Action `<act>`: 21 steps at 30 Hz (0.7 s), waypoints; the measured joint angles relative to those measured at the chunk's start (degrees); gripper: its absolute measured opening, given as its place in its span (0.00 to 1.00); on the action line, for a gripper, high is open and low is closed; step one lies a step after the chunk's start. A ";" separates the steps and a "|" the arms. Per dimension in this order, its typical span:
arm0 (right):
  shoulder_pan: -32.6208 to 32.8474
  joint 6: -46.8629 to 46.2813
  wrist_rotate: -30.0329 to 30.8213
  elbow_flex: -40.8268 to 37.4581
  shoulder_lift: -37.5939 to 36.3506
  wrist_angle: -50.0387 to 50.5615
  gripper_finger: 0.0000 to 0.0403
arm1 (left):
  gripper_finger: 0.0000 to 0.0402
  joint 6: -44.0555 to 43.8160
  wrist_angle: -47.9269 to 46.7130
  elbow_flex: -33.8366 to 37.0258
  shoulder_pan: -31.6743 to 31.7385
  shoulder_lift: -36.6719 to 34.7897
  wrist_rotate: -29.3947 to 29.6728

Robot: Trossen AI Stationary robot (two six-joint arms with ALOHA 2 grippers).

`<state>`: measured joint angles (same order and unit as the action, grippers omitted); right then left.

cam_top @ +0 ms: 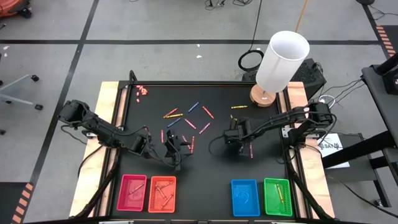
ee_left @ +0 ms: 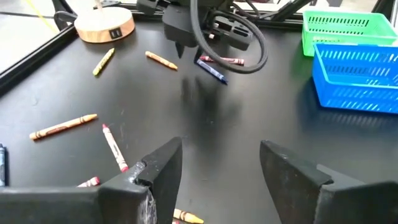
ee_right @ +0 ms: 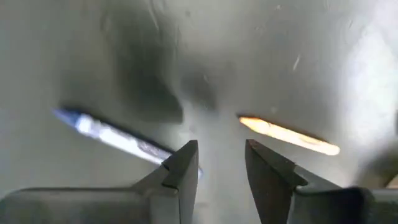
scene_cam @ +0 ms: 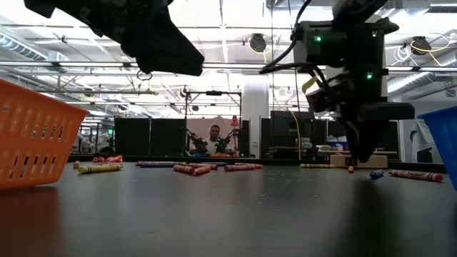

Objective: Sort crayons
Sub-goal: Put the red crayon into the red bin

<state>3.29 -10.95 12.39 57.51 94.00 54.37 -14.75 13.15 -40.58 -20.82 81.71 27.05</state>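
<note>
Several crayons [cam_top: 190, 123] lie scattered flat on the black table [cam_top: 261, 162]. My right gripper [ee_right: 221, 149] points down just above the table, open with a narrow gap and nothing between its fingers. A blue crayon [ee_right: 118, 137] lies beside one finger, its near end hidden behind that fingertip. An orange crayon [ee_right: 289, 135] lies clear of the other finger. The low view shows this gripper [scene_cam: 359, 158] close over the table, next to the blue crayon [scene_cam: 377, 173]. My left gripper [ee_left: 221, 149] hovers open above the table's left middle [cam_top: 176, 155], with crayons lying close by one finger.
Along the near edge stand a pink tray [cam_top: 132, 193], an orange tray [cam_top: 161, 194], a blue tray [cam_top: 245, 198] and a green tray [cam_top: 277, 196]. A white lamp [cam_top: 283, 59] on a wooden base [cam_top: 264, 96] stands at the far right. Small pink bits [cam_top: 142, 92] lie far left.
</note>
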 joint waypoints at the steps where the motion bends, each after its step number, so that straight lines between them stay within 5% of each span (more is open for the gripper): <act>1: 0.03 -2.99 -1.12 0.08 0.00 0.98 0.29 | 0.53 -0.06 -0.02 0.00 -0.10 0.00 0.00; 8: 4.25 -29.19 -8.07 0.08 -0.02 10.44 0.29 | 0.53 -1.11 -0.24 0.00 -0.22 0.02 0.02; 18: 12.12 -44.79 -7.58 0.08 -0.04 10.00 0.30 | 0.53 -1.43 -0.24 0.00 -1.07 0.02 0.02; 21: 13.16 -46.82 -3.34 0.08 -0.04 9.18 0.31 | 0.53 -1.43 -0.24 0.00 -1.02 0.02 0.02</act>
<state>16.45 -57.77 9.05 57.58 93.95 63.55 -16.19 12.91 -40.58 -21.84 81.73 27.07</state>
